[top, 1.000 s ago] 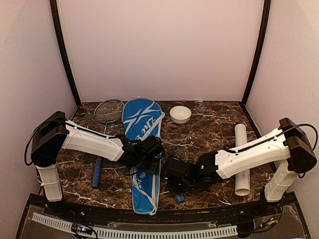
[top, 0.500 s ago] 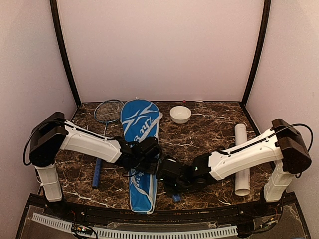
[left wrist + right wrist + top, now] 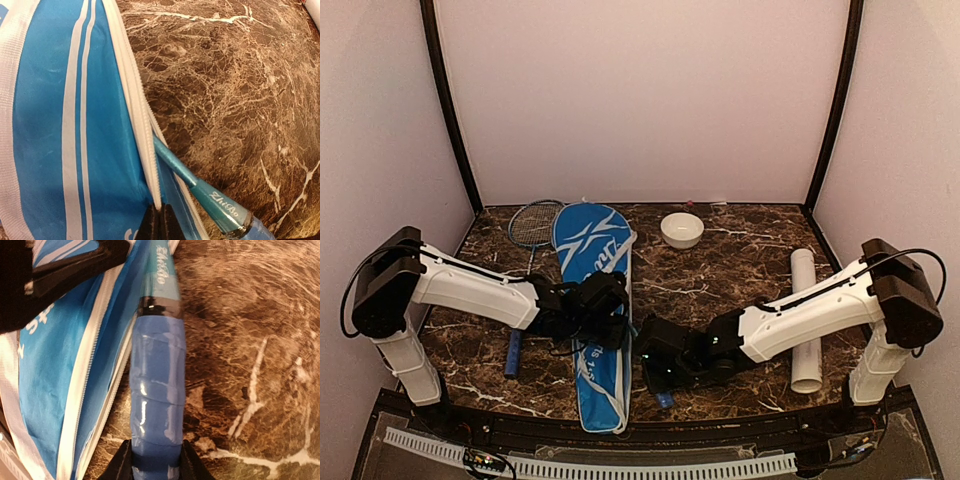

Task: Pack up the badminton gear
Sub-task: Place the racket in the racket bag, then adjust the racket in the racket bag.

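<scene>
Barely begun: left gripper (image 3: pixel 160 222) pinched shut on cover (image 3: pixel 50 125) trim, right gripper (image 3: pixel 156 460) clamps 1st racket (image 3: pixel 156 390) half-in; 2nd racket (image 3: pixel 535 225), tube (image 3: pixel 805 320) unpacked.

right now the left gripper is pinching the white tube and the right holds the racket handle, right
No: the left gripper pinches the racket cover at its zipper edge, not the tube (left wrist view). The right gripper holds the racket handle.

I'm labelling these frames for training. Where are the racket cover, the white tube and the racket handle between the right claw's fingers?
racket cover (image 3: pixel 590 240): top view, its wide far end.
white tube (image 3: pixel 807 355): top view, its near half.
racket handle (image 3: pixel 156 385): right wrist view, the blue grip wrap.
</scene>
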Motion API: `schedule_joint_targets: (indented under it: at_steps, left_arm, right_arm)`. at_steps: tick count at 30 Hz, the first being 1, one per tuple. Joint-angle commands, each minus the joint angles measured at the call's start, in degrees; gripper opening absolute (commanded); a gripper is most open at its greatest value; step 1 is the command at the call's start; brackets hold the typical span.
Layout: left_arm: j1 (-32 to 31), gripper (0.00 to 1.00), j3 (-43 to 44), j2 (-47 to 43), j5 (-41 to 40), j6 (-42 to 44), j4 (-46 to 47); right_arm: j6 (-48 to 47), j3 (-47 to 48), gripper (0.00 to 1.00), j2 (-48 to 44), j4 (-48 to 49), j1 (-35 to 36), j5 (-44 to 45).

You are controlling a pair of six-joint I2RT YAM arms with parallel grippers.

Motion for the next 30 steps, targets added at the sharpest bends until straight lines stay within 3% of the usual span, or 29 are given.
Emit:
schedule_joint_targets:
  at_steps: [1,10,16,20,24,30]
  left_arm:
    - [0.2,0.0,-1.3,-1.3,2.1,-0.7,0.9]
    - [0.4,0.0,-1.7,-2.8,2.5,-1.1,0.6]
    - [0.5,0.0,-3.6,-5.8,4.5,-0.9,2.9]
    - [0.9,0.0,-5.8,-7.9,4.4,0.0,4.0]
    - [2.2,0.0,-7.8,-9.1,7.0,-0.3,6.2]
    - [2.8,0.0,-8.5,-9.3,8.1,-0.5,6.8]
  right_arm:
    - [-0.7,-2.7,0.34,-1.3,9.6,-1.6,-3.0]
    - [-1.6,-6.3,0.49,-3.3,13.5,-2.7,-7.7]
    - [-1.9,-10.0,0.51,-6.3,15.3,-4.5,-12.5]
    - [-4.0,-11.0,0.59,-6.2,16.6,-4.6,-16.3]
    - [-3.6,-11.5,0.55,-5.0,16.6,-5.0,-16.5]
    - [-4.2,-10.0,0.42,-1.7,16.9,-5.2,-17.3]
